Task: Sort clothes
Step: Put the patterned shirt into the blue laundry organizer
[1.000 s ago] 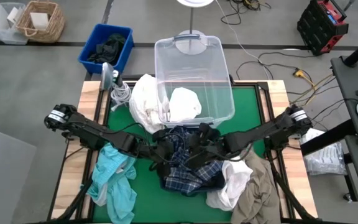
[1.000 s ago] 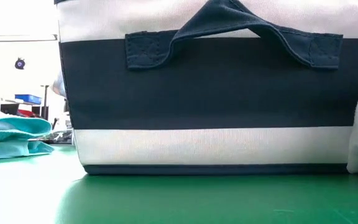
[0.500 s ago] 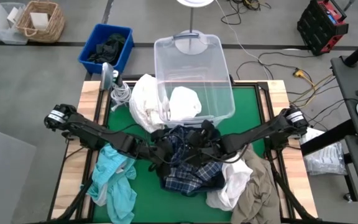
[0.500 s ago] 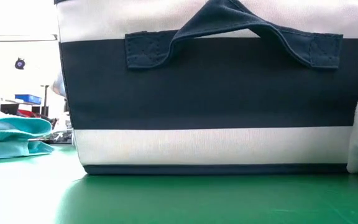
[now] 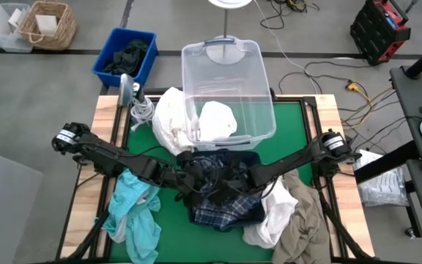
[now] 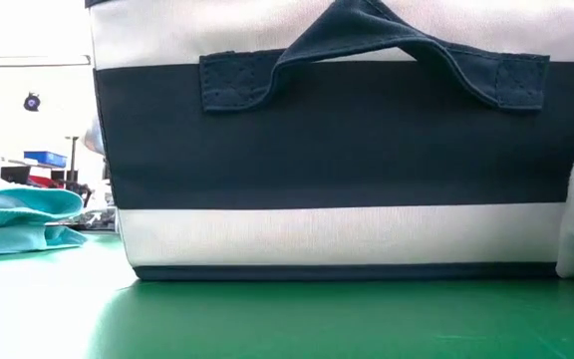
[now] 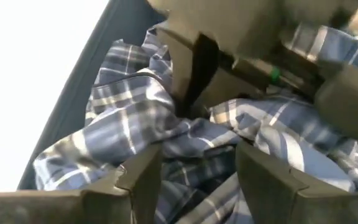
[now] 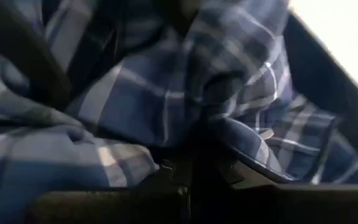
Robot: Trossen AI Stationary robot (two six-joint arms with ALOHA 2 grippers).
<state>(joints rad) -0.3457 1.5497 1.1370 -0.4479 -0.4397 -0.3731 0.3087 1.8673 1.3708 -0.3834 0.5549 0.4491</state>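
The navy-and-white plaid garment (image 5: 222, 202) lies bunched in the navy fabric box (image 6: 337, 150) at the table's middle. Both grippers meet over it. My left gripper (image 5: 196, 180) is open, with a plaid fold (image 7: 191, 146) between its fingers. My right gripper (image 5: 234, 178) faces it, shut in the same cloth (image 8: 166, 99). A teal garment (image 5: 134, 213) lies near left, and white (image 5: 273, 213) and khaki (image 5: 305, 220) garments lie near right. Another white garment (image 5: 168, 117) hangs over the side of the clear bin (image 5: 229, 66), and one (image 5: 217, 121) lies inside it. My left gripper reaches slanting down from the table's left into the plaid garment. A raised fold (image 7: 197, 155) sits between its open fingers (image 7: 138, 180) and lies against their inner sides, resting on the heap. My right gripper comes slanting down from the table's right. It pinches a plaid fold (image 8: 235, 140) that drapes over its fingertips and hides the contact. The cloth stays on the heap, slack.
A blue bin (image 5: 125, 55) of dark clothes stands beyond the table's far left corner, with a wicker basket (image 5: 47, 23) farther off. A coiled white cable (image 5: 139, 108) lies far left. Green mat (image 5: 295, 121) shows to the right of the clear bin.
My right gripper has gone toward the table's left, farther over the plaid garment and closer to my left gripper. The plaid cloth has bunched up between the two. The box's dark far rim now shows behind them.
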